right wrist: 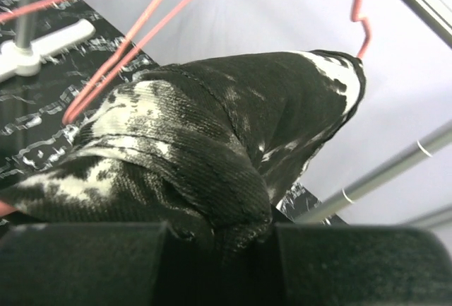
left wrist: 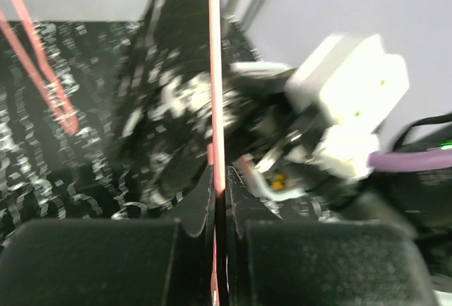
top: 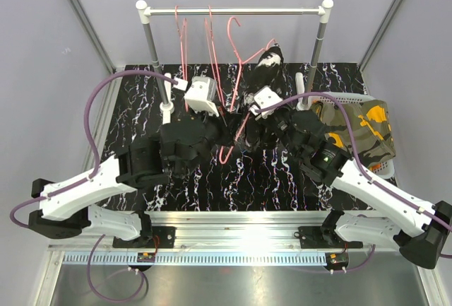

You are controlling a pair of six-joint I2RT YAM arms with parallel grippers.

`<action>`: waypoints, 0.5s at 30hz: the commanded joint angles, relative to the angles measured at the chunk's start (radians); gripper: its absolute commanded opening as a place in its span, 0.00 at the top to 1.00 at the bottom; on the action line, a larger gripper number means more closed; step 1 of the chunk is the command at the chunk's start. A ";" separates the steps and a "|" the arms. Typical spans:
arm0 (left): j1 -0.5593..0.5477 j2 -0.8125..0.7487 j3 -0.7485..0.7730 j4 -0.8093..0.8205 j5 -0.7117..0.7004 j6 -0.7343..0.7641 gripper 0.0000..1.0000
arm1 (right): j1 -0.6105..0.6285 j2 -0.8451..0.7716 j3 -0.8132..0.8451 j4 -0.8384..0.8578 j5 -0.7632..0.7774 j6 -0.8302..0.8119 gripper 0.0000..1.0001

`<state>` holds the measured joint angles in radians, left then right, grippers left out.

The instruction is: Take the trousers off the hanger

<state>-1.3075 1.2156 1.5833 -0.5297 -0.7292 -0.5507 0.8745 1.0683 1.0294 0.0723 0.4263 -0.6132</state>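
While my left fingers are pressed together on the thin pink wire of a hanger, with the wire running straight up out of the narrow gap between them, my right fingers are pinched shut on a bunched fold of the black trousers with white splotches. These trousers are off the bench. They are draped over the pink wire below the rail, towards its right post, and their upper end rises to a point where the wire bends just above it. In the overhead view my two wrists sit close together in the middle of the bench under the rail, the left one just beside the hanger's lower part and the right one against the lower end of the cloth. The left wrist picture is blurred, so beyond the wire and the dark cloth behind it I can make out little. More pink hangers hang from the left half of the rail. The camouflage trousers, olive-brown with orange-yellow patches, lie heaped in a white basket at the right edge of the bench, well apart from both my hands.
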 commanded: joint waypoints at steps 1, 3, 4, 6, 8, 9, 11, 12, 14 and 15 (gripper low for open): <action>0.001 -0.057 -0.028 0.059 -0.157 -0.009 1.00 | -0.037 -0.025 0.077 0.083 0.123 -0.022 1.00; 0.001 -0.056 -0.057 0.036 -0.161 -0.038 1.00 | -0.049 -0.022 0.106 0.081 0.157 -0.007 1.00; 0.001 -0.056 -0.074 0.022 -0.164 -0.049 1.00 | -0.054 -0.018 0.119 0.077 0.166 0.000 1.00; 0.001 -0.056 -0.127 0.014 -0.161 -0.090 1.00 | -0.069 -0.008 0.170 0.043 0.186 0.020 1.00; 0.001 -0.053 -0.161 0.005 -0.157 -0.132 1.00 | -0.086 0.010 0.217 0.023 0.204 0.035 1.00; 0.001 -0.053 -0.195 0.007 -0.154 -0.144 1.00 | -0.091 0.019 0.230 0.015 0.210 0.039 1.00; 0.002 -0.047 -0.221 0.005 -0.148 -0.175 1.00 | -0.103 0.019 0.262 0.000 0.210 0.067 1.00; 0.005 -0.036 -0.232 -0.001 -0.147 -0.183 1.00 | -0.118 0.016 0.271 -0.017 0.197 0.079 1.00; 0.014 -0.021 -0.250 -0.018 -0.128 -0.215 1.00 | -0.132 0.010 0.311 -0.037 0.198 0.119 1.00; 0.034 -0.008 -0.256 -0.027 -0.116 -0.221 1.00 | -0.147 0.006 0.326 -0.063 0.198 0.130 1.00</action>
<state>-1.2976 1.1999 1.3453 -0.5327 -0.8253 -0.7082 0.7712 1.1141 1.2255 -0.1028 0.5488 -0.5499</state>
